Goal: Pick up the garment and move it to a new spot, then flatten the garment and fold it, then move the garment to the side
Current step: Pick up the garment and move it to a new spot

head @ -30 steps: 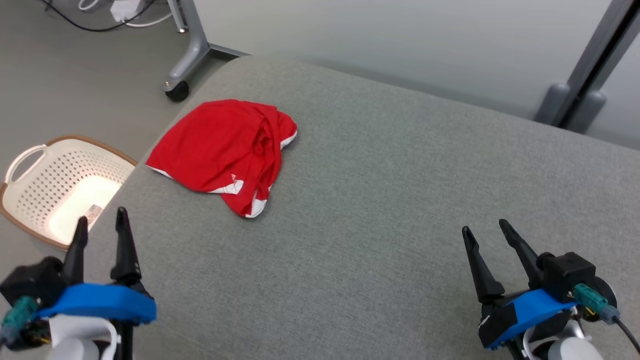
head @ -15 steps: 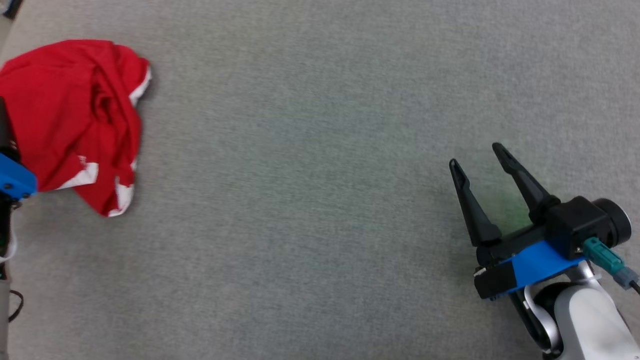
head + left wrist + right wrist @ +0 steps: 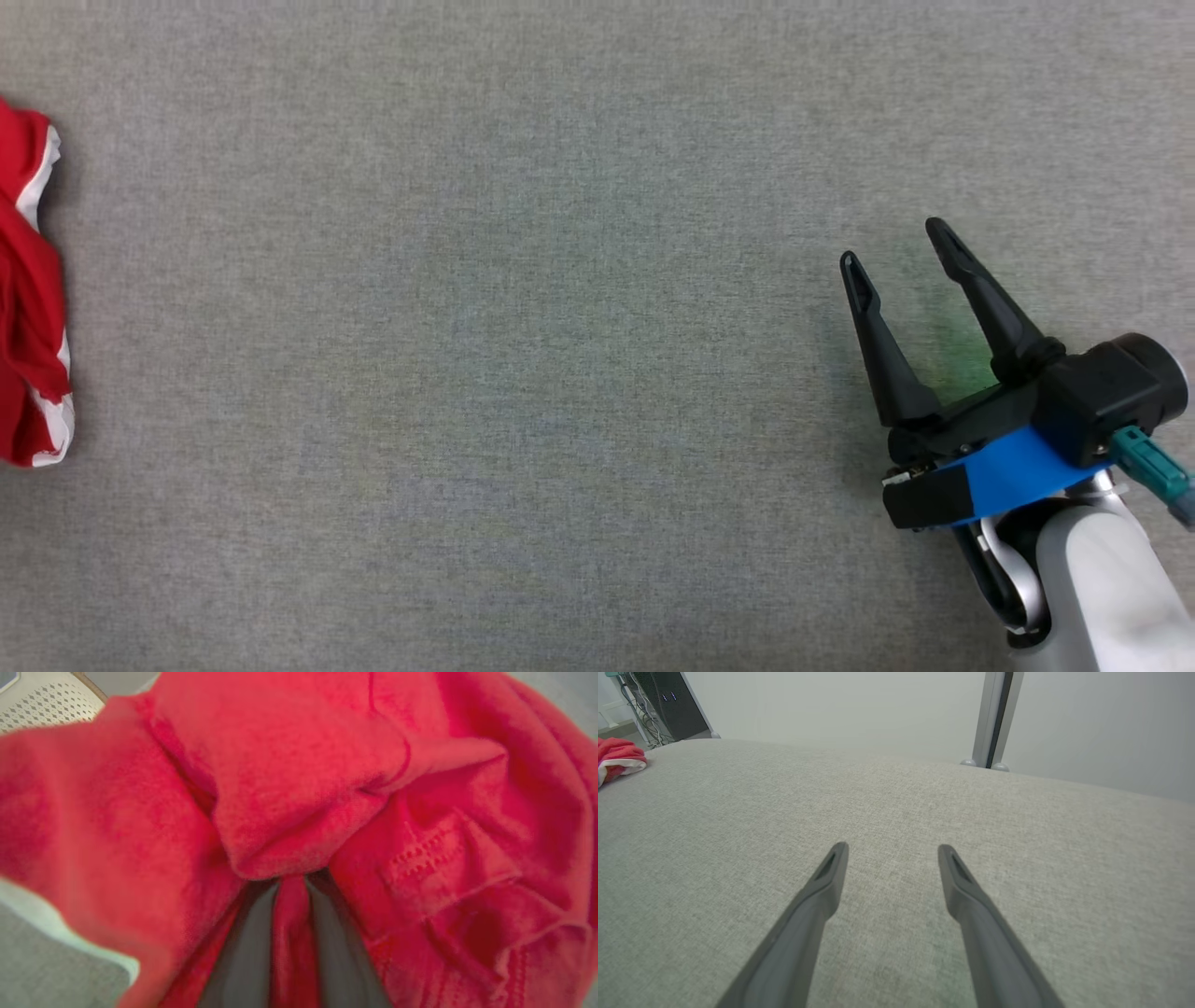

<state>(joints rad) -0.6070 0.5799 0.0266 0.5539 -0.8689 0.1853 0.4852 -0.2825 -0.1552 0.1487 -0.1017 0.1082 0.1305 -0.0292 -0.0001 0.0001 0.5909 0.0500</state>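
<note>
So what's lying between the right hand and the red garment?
Nothing. In the head view that stretch is bare grey upholstery, from the right hand across to the red garment.

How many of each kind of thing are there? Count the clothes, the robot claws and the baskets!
red garment: 1
grippers: 2 (left gripper, right gripper)
basket: 1
Total: 4
</note>
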